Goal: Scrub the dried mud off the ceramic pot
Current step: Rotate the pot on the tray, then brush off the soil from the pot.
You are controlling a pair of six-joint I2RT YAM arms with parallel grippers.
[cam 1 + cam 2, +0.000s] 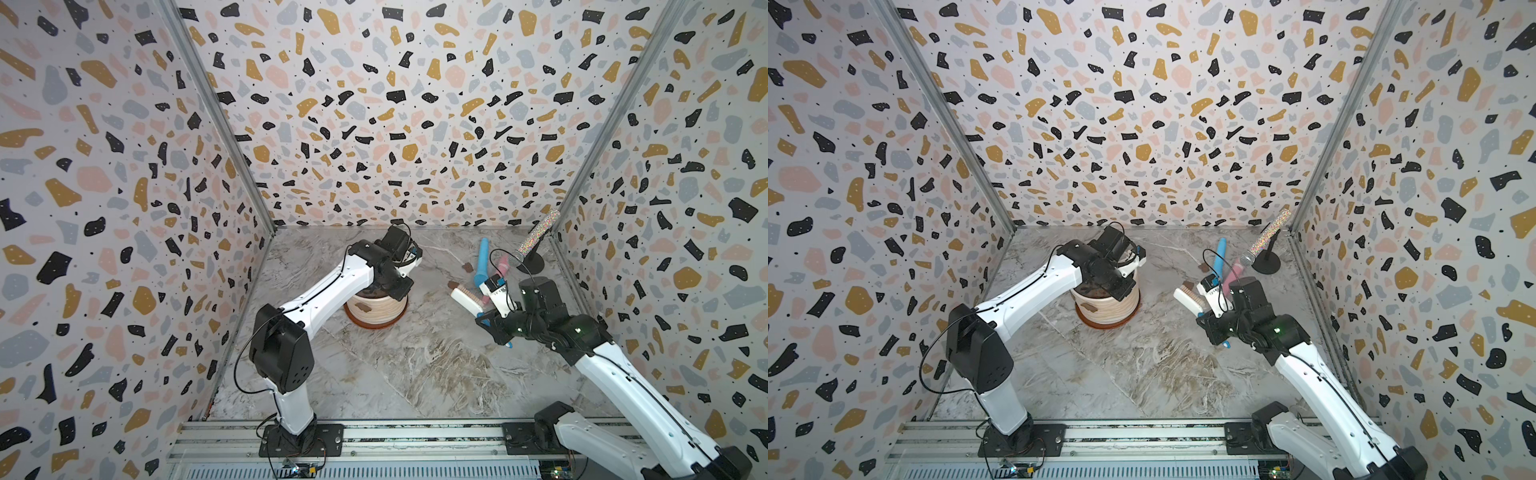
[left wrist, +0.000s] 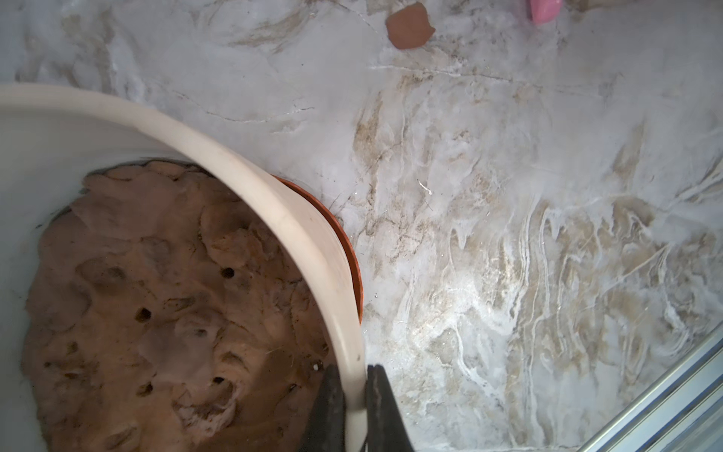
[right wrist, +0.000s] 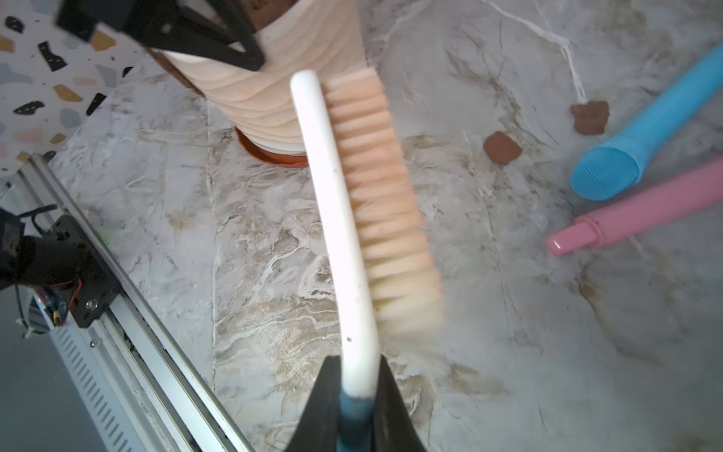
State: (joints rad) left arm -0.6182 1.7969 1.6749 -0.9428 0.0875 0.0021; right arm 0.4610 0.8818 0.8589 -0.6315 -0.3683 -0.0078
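The ceramic pot (image 1: 376, 309) on saucer (image 1: 374, 325), left of centre on table (image 1: 415, 365) — soil (image 2: 156, 293) in it, dried mud (image 1: 365, 308) patch on its near wall. The brush (image 1: 463, 299) right of it, apart, seemingly off the table — flake (image 1: 453, 285) just behind its tip. A microphone stand (image 1: 531, 264) in far right corner.

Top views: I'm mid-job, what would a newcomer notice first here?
The cream ceramic pot stands near the centre, its rim pinched by the left gripper, with a patch of dried mud on its ribbed side. On the right, the right gripper holds a white scrub brush, apart from the pot.
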